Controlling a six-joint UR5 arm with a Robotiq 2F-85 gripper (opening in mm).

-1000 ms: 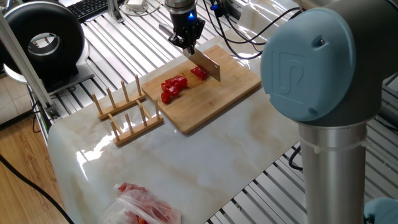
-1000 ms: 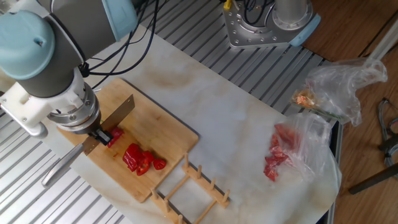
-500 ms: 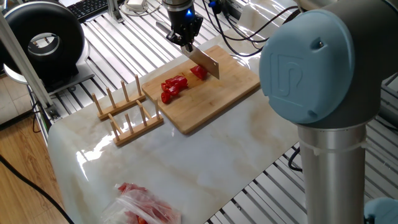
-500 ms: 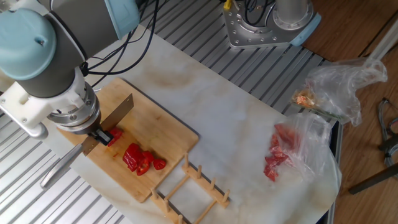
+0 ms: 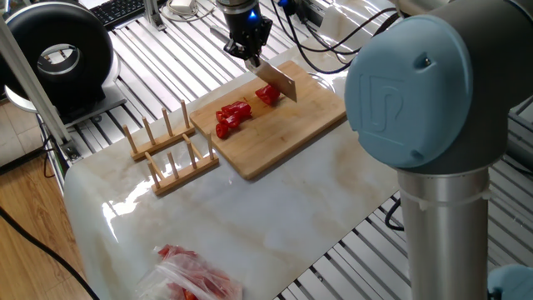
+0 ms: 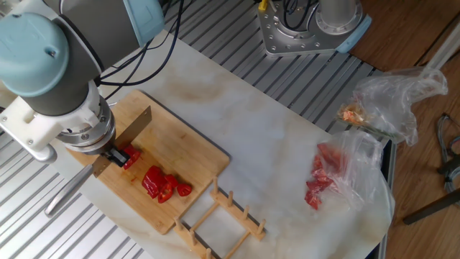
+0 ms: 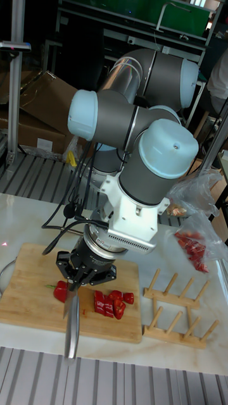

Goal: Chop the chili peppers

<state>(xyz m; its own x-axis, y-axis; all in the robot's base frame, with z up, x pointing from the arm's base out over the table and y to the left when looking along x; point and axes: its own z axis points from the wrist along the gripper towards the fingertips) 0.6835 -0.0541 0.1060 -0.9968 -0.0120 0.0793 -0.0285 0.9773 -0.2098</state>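
Several small red chunks of chili pepper (image 5: 231,117) lie in a cluster on the bamboo cutting board (image 5: 291,125). A larger uncut piece (image 5: 266,95) lies just beyond them, under the knife. My gripper (image 5: 248,52) is shut on the blade of a knife (image 5: 279,81), which hangs tilted just above that piece. From the other side the blade (image 6: 133,126) stands over the piece (image 6: 131,155), with the chunks (image 6: 162,183) beside it on the board (image 6: 190,155). In the tall view the gripper (image 7: 75,278) holds the knife (image 7: 71,323) pointing down past the piece (image 7: 61,291).
A wooden dish rack (image 5: 171,150) stands next to the board on the marble top. A clear plastic bag showing red (image 5: 196,275) lies near the table's front edge. The arm's big blue joint (image 5: 416,83) fills the right foreground. The arm's own base (image 6: 309,29) sits at the back.
The gripper and knife have risen slightly. The pepper pieces have not moved.
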